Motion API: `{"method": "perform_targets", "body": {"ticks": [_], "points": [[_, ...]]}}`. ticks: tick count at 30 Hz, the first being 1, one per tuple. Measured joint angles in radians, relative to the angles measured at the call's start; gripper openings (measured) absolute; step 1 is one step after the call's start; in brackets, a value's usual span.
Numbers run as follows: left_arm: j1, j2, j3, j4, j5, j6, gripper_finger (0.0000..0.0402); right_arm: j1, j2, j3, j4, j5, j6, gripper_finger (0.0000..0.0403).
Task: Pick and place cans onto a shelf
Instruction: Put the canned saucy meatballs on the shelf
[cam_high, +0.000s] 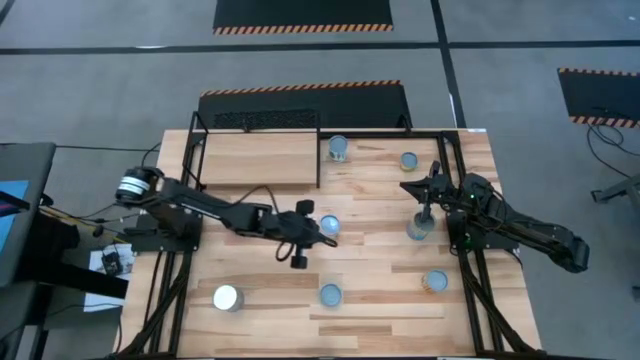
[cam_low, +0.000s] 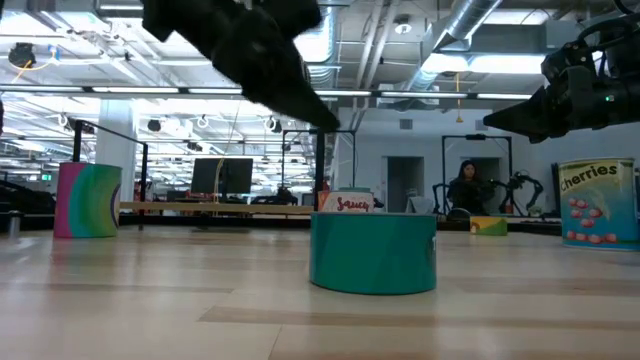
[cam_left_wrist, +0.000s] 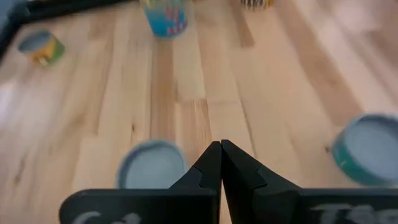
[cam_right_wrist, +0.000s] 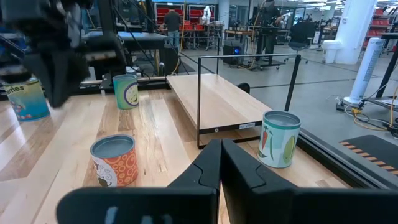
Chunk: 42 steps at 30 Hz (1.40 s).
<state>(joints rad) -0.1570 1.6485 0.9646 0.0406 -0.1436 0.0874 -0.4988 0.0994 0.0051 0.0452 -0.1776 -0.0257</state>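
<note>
Several cans stand upright on the plank table. My left gripper (cam_high: 312, 232) is shut and empty, just beside a pale-blue-topped can (cam_high: 328, 226) near the table's middle; that can also shows in the left wrist view (cam_left_wrist: 152, 167), next to the shut fingers (cam_left_wrist: 211, 163). My right gripper (cam_high: 410, 187) is shut and empty, pointing level toward the table's left, with a can (cam_high: 418, 228) close on its near side. The shelf (cam_high: 258, 160) stands at the far left with nothing on it, and also shows in the right wrist view (cam_right_wrist: 214, 99).
Other cans stand by the shelf's right end (cam_high: 338, 148), at the far right (cam_high: 408, 160), and along the near side (cam_high: 227, 297), (cam_high: 330, 294), (cam_high: 435, 282). A teal can (cam_low: 373, 250) fills the middle of the low view. A black frame (cam_high: 455, 200) edges the table.
</note>
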Motion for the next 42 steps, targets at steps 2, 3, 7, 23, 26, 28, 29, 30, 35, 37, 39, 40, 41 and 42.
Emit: {"method": "perform_targets", "body": {"ticks": [2,3,7,23,26,28,29,30,35,37,39,40,41,42], "points": [[0.0,0.04,0.017,0.002,-0.009,-0.001,0.0006,0.0,0.0,0.0,0.0,0.0,0.0,0.0033],[0.0,0.059,0.024,-0.001,-0.025,-0.002,0.0011,0.0,0.0,0.0,0.0,0.0,0.0,0.0033],[-0.002,0.126,0.053,0.0,-0.056,0.013,0.0041,0.0,0.0,0.0,0.0,0.0,0.0,0.0033],[0.001,0.226,0.076,0.013,-0.159,0.144,0.0103,0.0,0.0,0.0,0.001,0.0,0.0,0.0033],[0.002,0.248,0.077,0.041,-0.18,0.148,0.0102,0.0,0.0,0.0,0.001,0.0,0.0,0.0033],[0.002,0.25,0.078,0.037,-0.188,0.153,0.0096,0.0,0.0,0.0,0.001,0.0,0.0,0.0033],[0.002,0.25,0.078,0.036,-0.192,0.154,0.0089,0.0,0.0,0.0,0.001,0.0,0.0,0.0033],[0.002,0.25,0.078,0.036,-0.194,0.155,0.0081,0.0,0.0,0.0,0.001,0.0,0.0,0.0033],[0.002,0.247,0.086,0.034,-0.175,0.191,0.0015,0.0,0.0,0.0,0.0,0.0,0.0,0.0033],[0.0,0.246,0.114,-0.024,-0.17,0.19,0.0009,0.0,0.0,0.0,0.001,0.0,0.0,0.0033],[-0.002,0.227,0.15,-0.13,-0.168,0.179,0.0006,0.0,0.0,0.0,0.0,0.0,0.0,0.0033],[-0.003,0.212,0.169,-0.176,-0.17,0.165,0.0004,0.0,0.0,0.0,0.0,0.0,0.0,0.0033],[-0.006,0.19,0.19,-0.212,-0.172,0.15,0.0003,0.0,0.0,0.0,0.0,0.0,0.0,0.0033],[-0.007,0.161,0.206,-0.256,-0.175,0.128,0.0003,0.0,0.0,0.0,0.001,0.0,0.0,0.0033]]}}
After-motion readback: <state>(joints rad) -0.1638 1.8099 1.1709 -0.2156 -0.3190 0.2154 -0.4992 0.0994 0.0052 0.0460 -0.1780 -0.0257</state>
